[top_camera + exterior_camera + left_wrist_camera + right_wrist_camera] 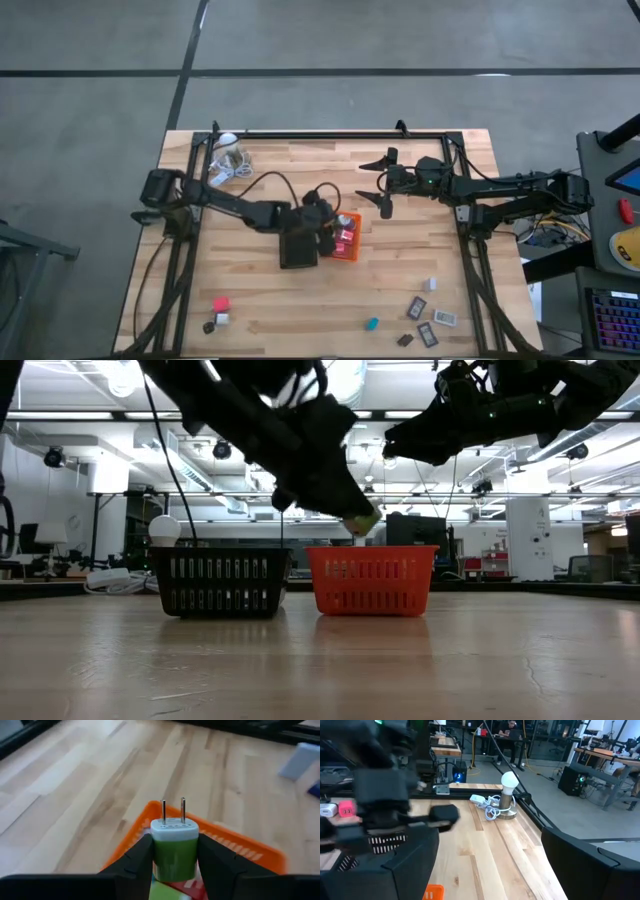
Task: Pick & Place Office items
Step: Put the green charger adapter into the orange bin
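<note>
Left claw clamped on green charger, over orange tray

High view: straight down, far, whole desk plus floor at 12 o'clock. Low view: desk-top level, facing across to the room; orange tray and black tray mid-distance, seen from the side. Left wrist view: very close, angled down over the orange tray. Right wrist view: looks along the desk toward the white ball.
</note>
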Tool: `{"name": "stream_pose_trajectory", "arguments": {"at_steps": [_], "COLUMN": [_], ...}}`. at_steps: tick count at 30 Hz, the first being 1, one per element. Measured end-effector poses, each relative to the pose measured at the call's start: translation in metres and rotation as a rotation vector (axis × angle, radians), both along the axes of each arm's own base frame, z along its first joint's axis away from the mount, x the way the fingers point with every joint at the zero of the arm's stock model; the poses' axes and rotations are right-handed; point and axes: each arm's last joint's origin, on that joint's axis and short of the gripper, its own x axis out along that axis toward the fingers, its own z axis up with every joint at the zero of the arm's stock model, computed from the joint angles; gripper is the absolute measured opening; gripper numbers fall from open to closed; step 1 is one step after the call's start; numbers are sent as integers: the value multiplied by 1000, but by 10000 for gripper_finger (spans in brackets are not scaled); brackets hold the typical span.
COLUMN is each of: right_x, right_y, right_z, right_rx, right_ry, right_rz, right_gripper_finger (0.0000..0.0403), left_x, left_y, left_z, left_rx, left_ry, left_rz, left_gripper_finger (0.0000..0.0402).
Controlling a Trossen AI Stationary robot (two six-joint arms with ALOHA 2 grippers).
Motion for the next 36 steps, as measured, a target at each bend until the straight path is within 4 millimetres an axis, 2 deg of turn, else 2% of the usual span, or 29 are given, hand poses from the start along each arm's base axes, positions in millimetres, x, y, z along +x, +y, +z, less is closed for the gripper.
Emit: {"name": "stream_pose_trajectory", "arguments": {"at_steps": [11,19,28,32,36], "right_x": [0,0,0,0,0], "right_y": [0,0,0,0,0], "right_z": [0,0,0,0,0], "right_rx": [0,0,0,0,0], "right_ry": [0,0,0,0,0], "right_rz": [1,1,0,0,0], "right_gripper_finger": [340,350,342,341,347], "left_x": [4,2,2,2,2], "left_y": [8,9,9,8,8], "left_z": [-18,-31,-33,-33,-33], "left_rx": [5,4,2,-2,-5], "left_ry": [52,94,99,98,96], "left_rz": [0,5,6,1,-3], "left_gripper_finger": [133,133,134,150,184]}}
